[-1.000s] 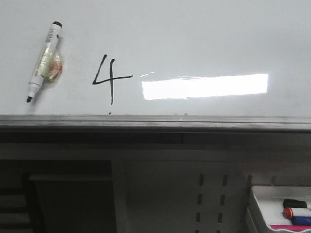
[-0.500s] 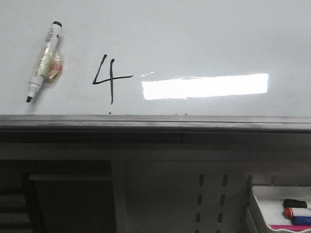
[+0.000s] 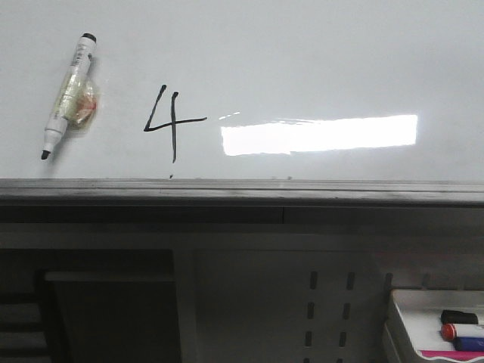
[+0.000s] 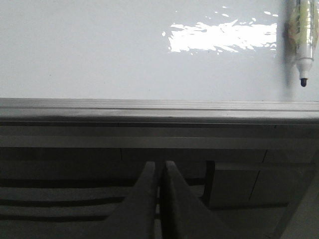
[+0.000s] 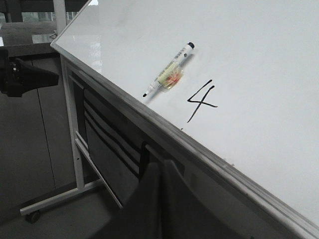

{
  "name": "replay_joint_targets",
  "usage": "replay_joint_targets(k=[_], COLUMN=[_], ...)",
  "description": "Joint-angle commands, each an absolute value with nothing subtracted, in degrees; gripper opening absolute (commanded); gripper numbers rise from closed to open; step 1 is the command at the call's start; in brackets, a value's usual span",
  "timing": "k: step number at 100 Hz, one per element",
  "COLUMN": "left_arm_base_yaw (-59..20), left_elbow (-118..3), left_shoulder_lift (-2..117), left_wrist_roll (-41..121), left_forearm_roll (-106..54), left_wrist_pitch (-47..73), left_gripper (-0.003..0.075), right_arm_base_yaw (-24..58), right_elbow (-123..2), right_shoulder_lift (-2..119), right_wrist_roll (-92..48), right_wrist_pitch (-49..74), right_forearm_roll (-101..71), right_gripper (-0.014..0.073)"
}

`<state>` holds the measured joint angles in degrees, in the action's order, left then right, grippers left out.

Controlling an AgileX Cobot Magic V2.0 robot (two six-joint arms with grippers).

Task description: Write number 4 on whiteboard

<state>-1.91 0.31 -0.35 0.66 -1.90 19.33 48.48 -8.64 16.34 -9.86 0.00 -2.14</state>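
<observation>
A thin black number 4 (image 3: 169,121) (image 5: 202,99) stands on the whiteboard (image 3: 302,60) (image 4: 99,50) (image 5: 259,74), left of a bright glare patch. A white marker pen (image 3: 68,94) (image 5: 168,74) (image 4: 301,40), uncapped with its black tip down, sticks to the board left of the digit, with a yellowish wad behind its barrel. Neither gripper shows in the front view. My left gripper (image 4: 159,167) is shut with nothing in it, below the board's rail. My right gripper (image 5: 160,167) is shut and empty too, below the board's edge, under the digit.
A dark grey metal rail (image 3: 242,193) runs along the board's lower edge. Below it are dark panels and a slotted plate (image 3: 329,310). A small white tray (image 3: 435,325) with markers sits at the lower right. The stand's frame and a caster (image 5: 32,215) show near the floor.
</observation>
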Motion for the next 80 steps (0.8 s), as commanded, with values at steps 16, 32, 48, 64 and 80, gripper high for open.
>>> replay_joint_targets(k=[16, 32, 48, 64, 80], left_arm_base_yaw=[-1.63, -1.63, -1.63, -1.63, -1.63], left_elbow=[2.17, 2.17, 2.17, 2.17, 2.17], left_shoulder_lift=[-1.75, -1.75, -1.75, -1.75, -1.75], left_wrist_roll=[0.60, 0.60, 0.60, 0.60, 0.60], left_forearm_roll=[-2.39, -2.39, -2.39, -2.39, -2.39], left_wrist_pitch=[16.69, 16.69, 16.69, 16.69, 16.69], left_gripper=[-0.0020, -0.0020, -0.0020, -0.0020, -0.0020], right_arm_base_yaw=[45.69, 36.35, 22.36, 10.01, 3.90], right_elbow=[-10.14, -10.08, -8.52, -4.84, 0.91], right_shoulder_lift=[16.73, 16.73, 16.73, 16.36, 10.45], right_wrist_roll=[-10.16, -10.16, -10.16, -10.16, -9.61], right_wrist_pitch=[-5.02, -5.06, -5.45, -5.83, -4.12], right_forearm_roll=[-1.50, -1.50, -1.50, -1.50, -1.50], right_gripper=[-0.0064, -0.0064, -0.0064, -0.0064, -0.0064])
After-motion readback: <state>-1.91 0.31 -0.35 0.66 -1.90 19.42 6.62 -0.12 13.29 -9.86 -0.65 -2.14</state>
